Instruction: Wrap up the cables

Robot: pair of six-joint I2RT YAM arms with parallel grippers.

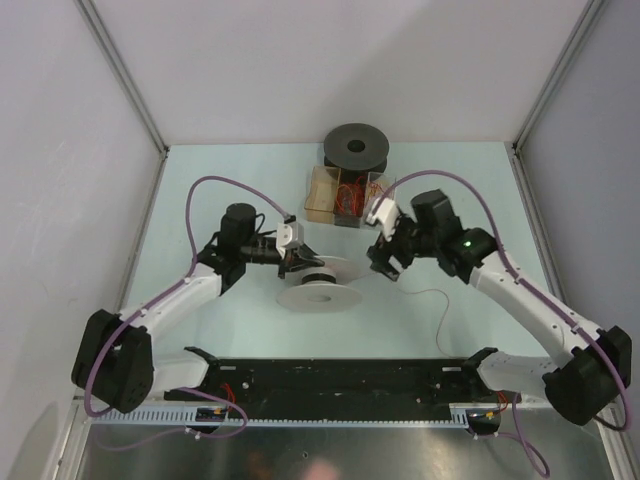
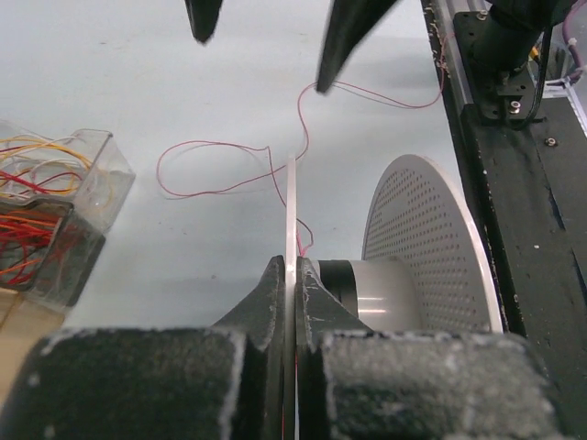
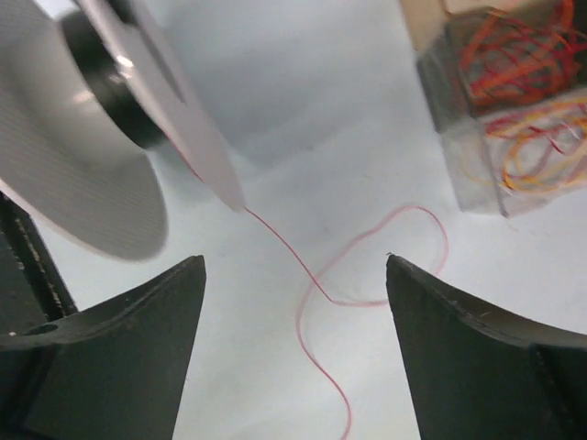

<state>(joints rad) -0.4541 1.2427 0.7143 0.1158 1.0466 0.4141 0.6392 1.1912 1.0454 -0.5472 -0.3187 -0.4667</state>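
Note:
A white spool (image 1: 320, 290) with a grey hub is held up over the table's middle. My left gripper (image 1: 300, 262) is shut on the thin edge of one flange (image 2: 292, 202), fingers either side of it (image 2: 293, 266); the other, perforated flange (image 2: 431, 238) is to the right. A very thin pinkish-red cable (image 1: 440, 310) runs from the spool and curves loosely over the table (image 2: 211, 145). My right gripper (image 1: 385, 262) is open and empty, hovering high above a loop of the cable (image 3: 275, 236), jaws wide apart (image 3: 295, 260). The spool shows at upper left in the right wrist view (image 3: 83, 174).
Clear plastic boxes (image 1: 345, 195) holding red, orange and yellow wires stand at the back, also in both wrist views (image 2: 55, 211) (image 3: 514, 119). A black spool (image 1: 355, 148) stands behind them. A black rail (image 1: 330, 385) runs along the near edge. Pale walls enclose the table.

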